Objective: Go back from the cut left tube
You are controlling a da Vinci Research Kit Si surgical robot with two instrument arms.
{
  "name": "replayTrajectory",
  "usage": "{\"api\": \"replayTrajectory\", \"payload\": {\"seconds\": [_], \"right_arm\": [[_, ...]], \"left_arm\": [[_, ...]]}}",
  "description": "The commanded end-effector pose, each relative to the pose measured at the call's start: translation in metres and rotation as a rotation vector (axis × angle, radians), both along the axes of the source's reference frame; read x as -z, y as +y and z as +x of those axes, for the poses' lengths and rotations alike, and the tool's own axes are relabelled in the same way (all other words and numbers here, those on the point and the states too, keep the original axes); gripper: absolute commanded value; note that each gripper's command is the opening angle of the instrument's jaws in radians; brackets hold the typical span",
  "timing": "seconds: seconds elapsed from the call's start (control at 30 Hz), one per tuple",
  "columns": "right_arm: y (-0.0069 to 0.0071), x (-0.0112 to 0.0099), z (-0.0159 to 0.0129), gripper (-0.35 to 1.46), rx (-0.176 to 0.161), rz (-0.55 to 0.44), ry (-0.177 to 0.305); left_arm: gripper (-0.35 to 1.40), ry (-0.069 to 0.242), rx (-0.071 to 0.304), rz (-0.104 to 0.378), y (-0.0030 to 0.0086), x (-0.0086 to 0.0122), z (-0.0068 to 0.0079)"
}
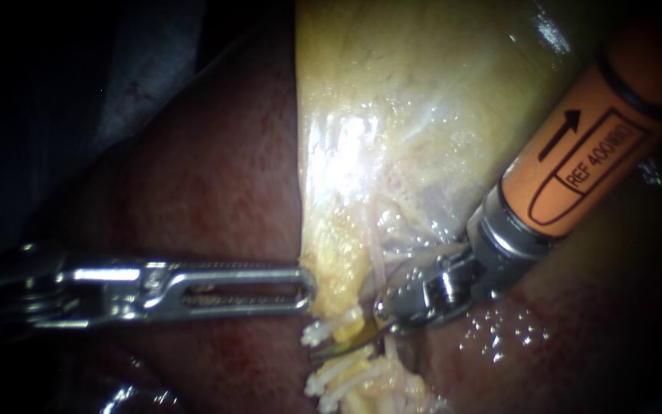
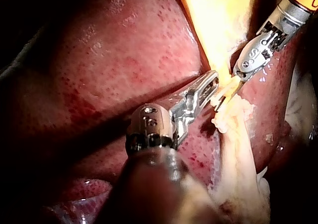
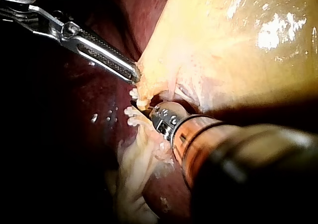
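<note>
Liver [image 1: 216, 176] wet, red; left instrument [image 1: 306, 288] seemingly grips gallbladder [image 1: 423, 100] edge; surroundings [image 1: 32, 92] dark.

Right instrument [image 1: 349, 346] tip sunk in pale strands [image 1: 346, 376], too small to resolve; shaft cut off at edge. Left instrument [image 1: 303, 287] shaft lost in dark. Liver [image 1: 224, 176] edges in shadow.

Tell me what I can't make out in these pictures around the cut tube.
- Endoscope view: whether the tube is cut clean through; too small, and the tip of the right instrument crosses it.
- Right wrist view: tissue beneath the right instrument, hidden by its own blurred shaft.
- Endoscope view: the shaft of the left instrument, cut off by the edge; the liver beside it lost in shadow.
</note>
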State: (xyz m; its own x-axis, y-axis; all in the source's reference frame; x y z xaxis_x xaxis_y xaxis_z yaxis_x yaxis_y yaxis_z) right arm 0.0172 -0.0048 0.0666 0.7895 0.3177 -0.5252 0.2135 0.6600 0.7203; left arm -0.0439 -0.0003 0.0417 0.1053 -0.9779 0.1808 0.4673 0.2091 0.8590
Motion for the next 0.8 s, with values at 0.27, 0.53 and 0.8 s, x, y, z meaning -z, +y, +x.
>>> {"api": "replayTrajectory", "payload": {"seconds": [0.27, 0.53, 0.8], "right_arm": [[0.0, 0.0, 0.0, -0.35, 0.0, 0.0, 0.0], [0.0, 0.0, -0.0001, -0.35, 0.001, 0.0, 0.0], [0.0, 0.0, 0.0, -0.1, -0.007, -0.006, 0.0]], "left_arm": [[-0.35, -0.001, -0.002, 0.001, 0.0, 0.0, 0.0], [-0.35, -0.002, -0.002, 0.001, 0.0, 0.0001, 0.0], [-0.35, -0.002, -0.003, 0.002, 0.0001, 0.0002, 0.0]]}}
